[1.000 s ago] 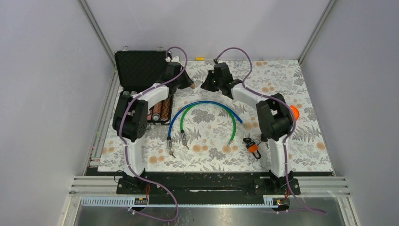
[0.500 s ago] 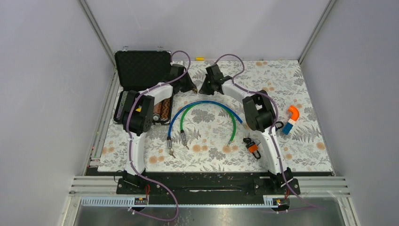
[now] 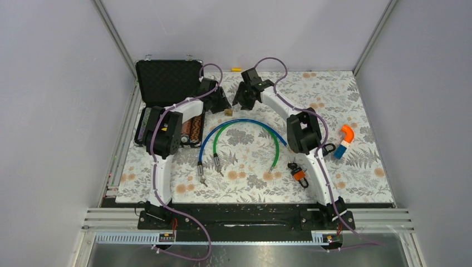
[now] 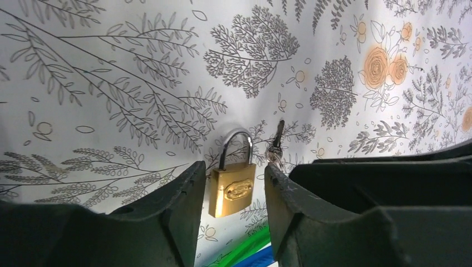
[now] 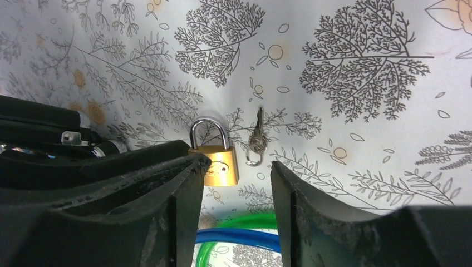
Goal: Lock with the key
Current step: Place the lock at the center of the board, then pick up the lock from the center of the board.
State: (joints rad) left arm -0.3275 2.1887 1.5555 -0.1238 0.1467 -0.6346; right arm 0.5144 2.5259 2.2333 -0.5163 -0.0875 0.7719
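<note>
A small brass padlock (image 3: 227,112) lies flat on the floral mat at the back, between my two grippers. In the left wrist view the padlock (image 4: 232,189) shows in the gap between my fingers, both legs of its shackle down in the body. A small silver key (image 4: 276,146) lies loose just right of it. My left gripper (image 4: 234,178) is open above the lock, touching nothing. The right wrist view shows the same padlock (image 5: 219,164) and key (image 5: 256,139) beyond my open right gripper (image 5: 236,167). Neither gripper (image 3: 220,103) (image 3: 245,99) holds anything.
An open black case (image 3: 167,83) stands at the back left. A blue tube (image 3: 245,122) and a green tube (image 3: 275,146) arc across the mat's middle. An orange padlock with keys (image 3: 299,173) and an orange-and-blue piece (image 3: 344,139) lie to the right.
Both grippers have gone from shut to open. The padlock, earlier held up between them, now lies on the mat with the key beside it. Both arms moved lower.
</note>
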